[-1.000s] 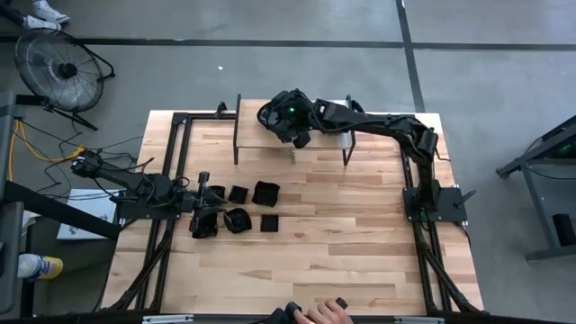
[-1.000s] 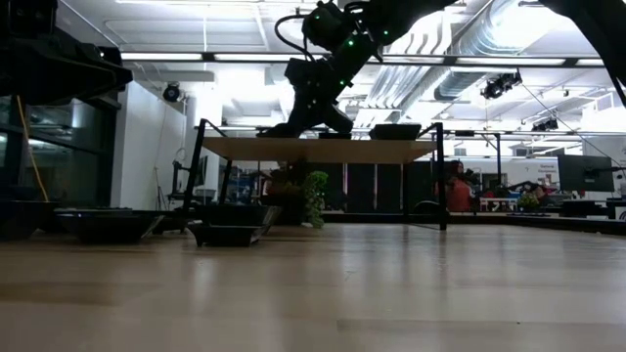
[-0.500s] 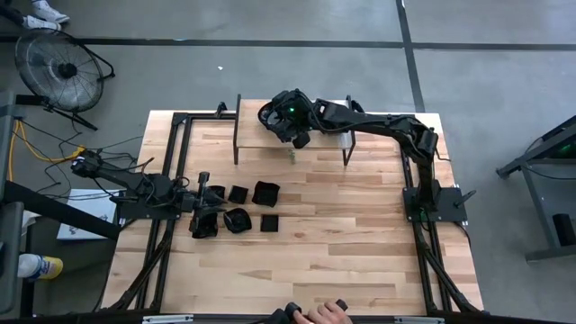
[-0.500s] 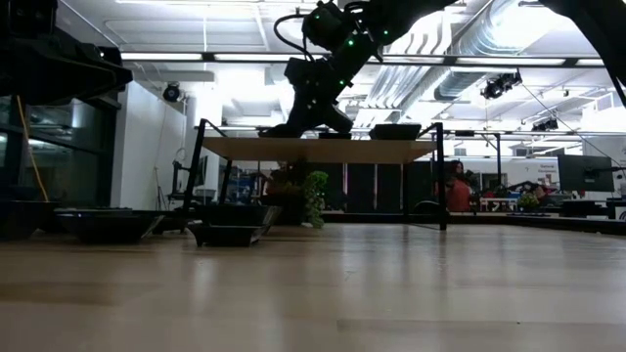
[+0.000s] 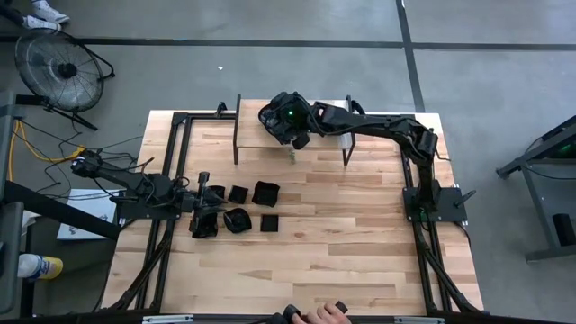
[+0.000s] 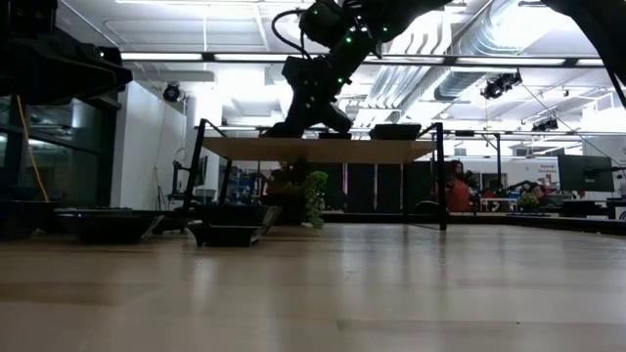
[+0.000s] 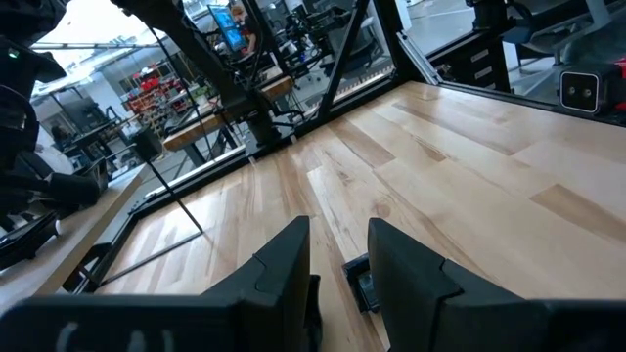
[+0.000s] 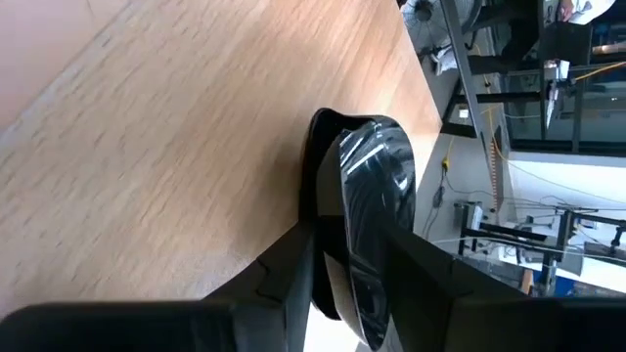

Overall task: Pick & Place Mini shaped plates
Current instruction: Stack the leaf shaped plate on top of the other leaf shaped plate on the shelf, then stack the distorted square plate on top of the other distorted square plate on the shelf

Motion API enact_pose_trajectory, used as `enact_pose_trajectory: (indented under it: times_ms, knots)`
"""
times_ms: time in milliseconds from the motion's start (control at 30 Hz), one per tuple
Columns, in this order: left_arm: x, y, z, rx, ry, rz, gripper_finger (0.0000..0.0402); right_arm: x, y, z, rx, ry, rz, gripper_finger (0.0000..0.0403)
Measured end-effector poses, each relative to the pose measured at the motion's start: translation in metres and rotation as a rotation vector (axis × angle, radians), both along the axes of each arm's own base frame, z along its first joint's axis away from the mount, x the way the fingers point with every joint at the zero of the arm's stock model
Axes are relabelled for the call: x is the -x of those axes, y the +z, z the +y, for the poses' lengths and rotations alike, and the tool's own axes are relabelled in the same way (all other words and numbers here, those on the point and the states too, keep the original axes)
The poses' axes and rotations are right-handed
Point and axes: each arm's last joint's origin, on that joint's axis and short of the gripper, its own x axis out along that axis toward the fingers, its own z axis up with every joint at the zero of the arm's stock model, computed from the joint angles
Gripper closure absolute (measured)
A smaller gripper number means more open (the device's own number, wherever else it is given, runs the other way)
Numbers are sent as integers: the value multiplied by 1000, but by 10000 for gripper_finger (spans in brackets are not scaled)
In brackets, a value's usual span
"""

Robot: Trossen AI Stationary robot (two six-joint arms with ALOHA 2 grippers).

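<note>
Your right gripper (image 5: 295, 131) is over the raised shelf (image 5: 252, 137) at the 12 o'clock end of the surface (image 5: 360, 234), and its wrist view shows a glossy black mini plate (image 8: 377, 186) between its fingers (image 8: 284, 274), so it looks clamped on that plate, with the plate's rim at or just above the shelf top; whether it already rests there you cannot tell. To finish this placing well, ease the plate down until it sits flat on the wood, keep clear of the shelf edge, part the fingers only once it is supported, then lift straight up so the rim does not catch. The right arm reaches long from its base at 3 o'clock, stretched toward 11 o'clock with the wrist bent down onto the shelf. The remaining mini plates (image 5: 241, 214) lie clustered at about 9 o'clock, just beside your left gripper (image 5: 203, 216), which waits raised there; its fingers (image 7: 284, 269) stand slightly apart, holding nothing
</note>
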Motion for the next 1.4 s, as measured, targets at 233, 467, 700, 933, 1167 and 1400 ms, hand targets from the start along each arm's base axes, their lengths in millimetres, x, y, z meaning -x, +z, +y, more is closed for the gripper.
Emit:
enact_pose_trajectory:
  times_ms: [233,467,700,933,1167,1400]
  knots:
    - [0,0,0,0,0,0,299,-1,1,0,14,-12,-5,295]
    - [0,0,0,0,0,0,299,4,15,3,24,-18,-46,295]
    - [0,0,0,0,0,1,299,7,28,10,26,-4,-80,295]
    - [0,0,0,0,0,0,299,9,27,11,-6,-78,-84,295]
    - [0,0,0,0,0,0,299,11,24,28,-183,-87,-91,295]
    - [0,0,0,0,0,0,299,10,20,65,-438,-17,-45,295]
